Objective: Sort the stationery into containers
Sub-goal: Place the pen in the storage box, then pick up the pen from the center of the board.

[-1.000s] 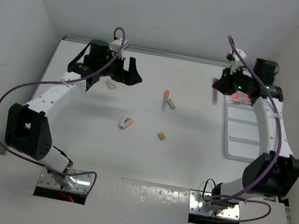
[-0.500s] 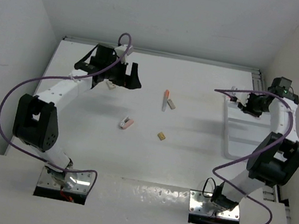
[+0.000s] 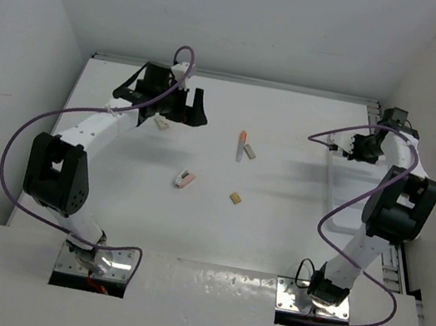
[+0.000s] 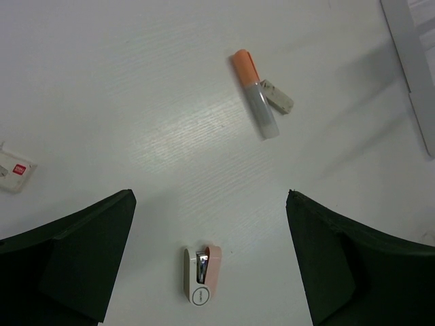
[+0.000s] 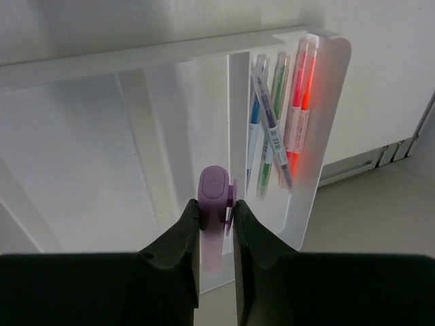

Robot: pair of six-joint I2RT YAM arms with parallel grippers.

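My right gripper [image 5: 216, 214] is shut on a purple pen [image 5: 216, 193], holding it upright over the white tray [image 5: 326, 122]. Several pens [image 5: 275, 122], blue, green, purple-grey and orange-red, lie in the tray's right-hand compartment. From above, the right gripper [image 3: 358, 147] hangs over the tray's [image 3: 352, 205] far end. My left gripper [image 4: 209, 197] is open above the table, with a pink-and-white clip-like item [image 4: 200, 275] below it. An orange-capped pale pen [image 4: 255, 92] lies against a grey block [image 4: 279, 97]. On the table in the top view is a tan block [image 3: 235, 198].
A small white eraser with a red label [image 4: 13, 170] lies at the left, close to the left gripper. The tray's other compartments [image 5: 183, 129] hold nothing I can see. Walls close in behind and on both sides of the table.
My right arm has swung right with the purple pen, from the tray's left side to over its far end. The left arm shifted slightly right, its jaws still wide.
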